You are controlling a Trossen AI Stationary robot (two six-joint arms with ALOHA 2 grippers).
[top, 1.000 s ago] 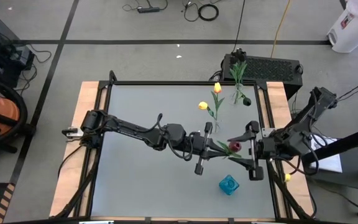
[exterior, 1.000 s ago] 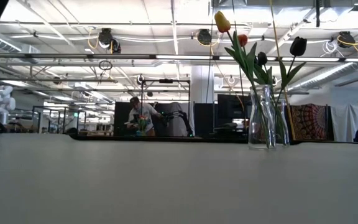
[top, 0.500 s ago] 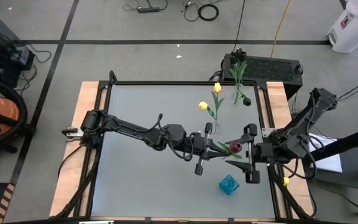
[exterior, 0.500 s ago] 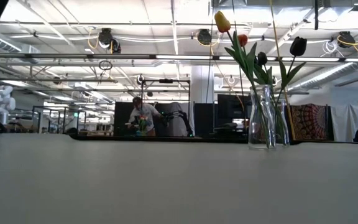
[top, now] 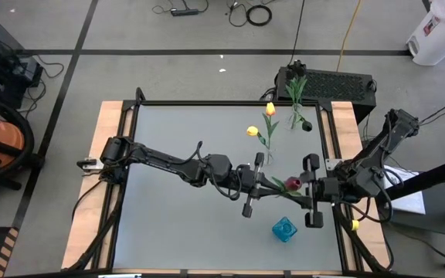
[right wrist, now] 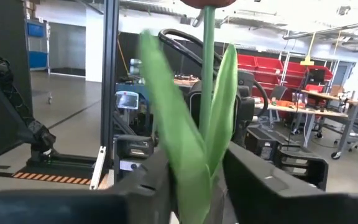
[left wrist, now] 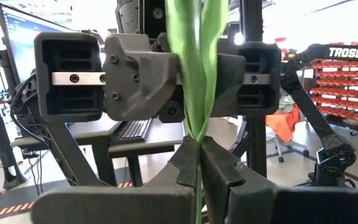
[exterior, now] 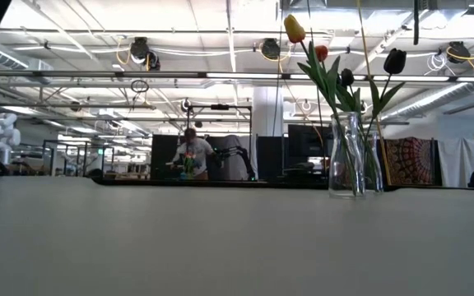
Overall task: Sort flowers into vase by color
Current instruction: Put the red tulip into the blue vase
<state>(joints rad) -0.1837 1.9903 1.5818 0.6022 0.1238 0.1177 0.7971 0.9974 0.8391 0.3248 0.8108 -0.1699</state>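
While the left gripper [top: 251, 185] clamps the green stem of the pinkish-red artificial tulip [top: 291, 183] above the grey surface [top: 176, 224], the right gripper [top: 310, 193] straddles it unclenched; it should close firmly before the left releases.

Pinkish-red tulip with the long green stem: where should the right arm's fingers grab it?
On the thin green stem where the leaves fold against it, just behind the pinkish-red bud, coming level from the side. The left gripper is shut on the stem farther down, and the open right gripper faces it with a finger on each side. The bud is probably too soft to squeeze.
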